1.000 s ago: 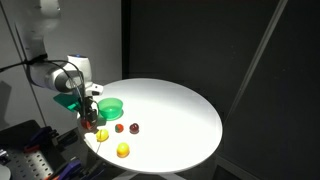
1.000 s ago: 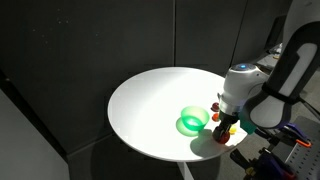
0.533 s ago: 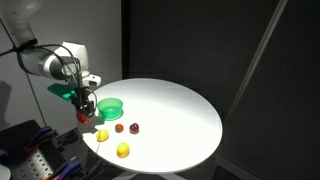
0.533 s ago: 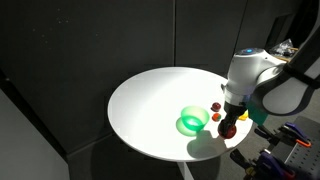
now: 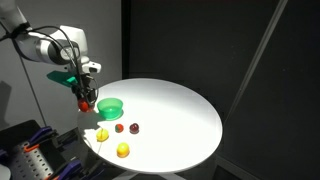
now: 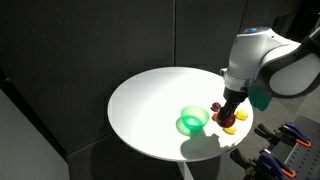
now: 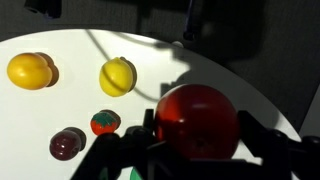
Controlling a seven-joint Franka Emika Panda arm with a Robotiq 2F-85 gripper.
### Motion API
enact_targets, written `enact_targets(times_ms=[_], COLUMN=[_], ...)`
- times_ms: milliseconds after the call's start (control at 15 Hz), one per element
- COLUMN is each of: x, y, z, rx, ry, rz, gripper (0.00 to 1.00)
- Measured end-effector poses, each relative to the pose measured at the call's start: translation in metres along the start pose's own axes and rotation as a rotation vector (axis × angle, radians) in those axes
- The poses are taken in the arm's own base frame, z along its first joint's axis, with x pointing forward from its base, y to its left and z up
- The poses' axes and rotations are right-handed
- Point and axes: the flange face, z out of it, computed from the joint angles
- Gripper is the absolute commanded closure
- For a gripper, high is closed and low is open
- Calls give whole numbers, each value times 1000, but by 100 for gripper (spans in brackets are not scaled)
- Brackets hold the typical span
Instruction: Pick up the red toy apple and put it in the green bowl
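Holding red toy apple (image 7: 198, 122) aloft | fingers (image 5: 85, 99) clamped on it | near green bowl (image 5: 110, 105)

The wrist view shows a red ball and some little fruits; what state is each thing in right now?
Red toy apple: gripped, lifted off the table, not in the bowl.
Jaws: shut on the red toy apple.
Green bowl: upright on the table, nothing seen inside.
Yellow fruits: lying loose on the table, apart.
Small dark red pieces: lying loose on the table, close together.
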Motion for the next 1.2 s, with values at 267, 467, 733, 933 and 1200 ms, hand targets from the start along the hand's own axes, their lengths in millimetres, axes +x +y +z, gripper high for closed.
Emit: enact_targets(times_ms=[267,467,733,933,1200], x=[7,14,19,20,21], y=[4,10,13,12,11], z=[-5,-7,-10,-12,-12], rx=[2,4,5,6,6], ry=[14,22,31,35,35], rz=[14,29,38,37,36], gripper=[43,43,43,18,18])
